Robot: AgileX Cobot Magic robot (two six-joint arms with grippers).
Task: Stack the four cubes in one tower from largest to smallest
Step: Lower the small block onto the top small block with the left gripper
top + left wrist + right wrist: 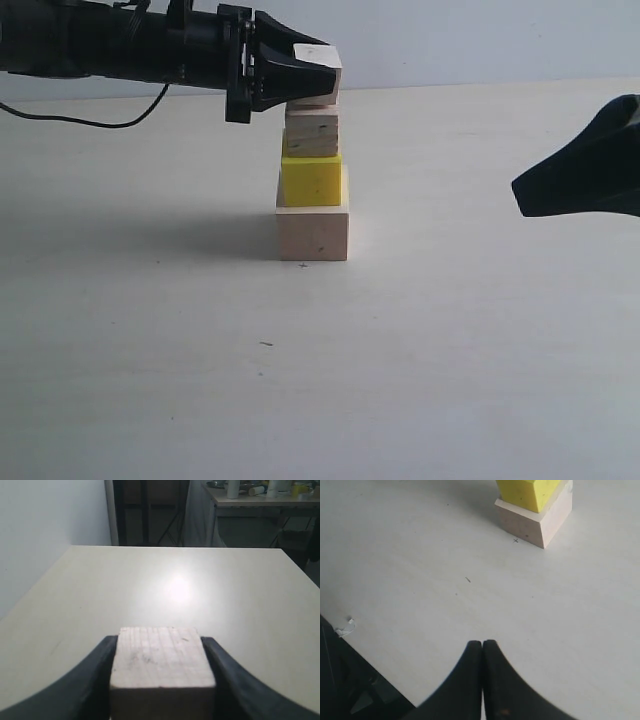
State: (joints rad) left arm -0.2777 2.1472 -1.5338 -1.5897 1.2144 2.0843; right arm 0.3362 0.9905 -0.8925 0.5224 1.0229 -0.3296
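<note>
Left pincer (pixel 305 68): jaws clamped on the small pale cube (pixel 162 665), holding it slightly tilted and centred over the stack. Directly beneath it stand the grained cube (pixel 312 132), yellow cube (pixel 312 180) and large pale cube (pixel 313 235) on the desk (pixel 450 350). Whether the small cube touches the grained cube cannot be told. Right pincer (pixel 482 647): closed, empty, well apart, presumably for clearance. No containers are present.

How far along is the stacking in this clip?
Done: the yellow cube sits on the large pale cube, and the grained cube sits on that. In hand: the left gripper clamps the smallest cube right over the grained one; contact is unclear. Left: release and withdraw. The right gripper is shut, off to the side.
</note>
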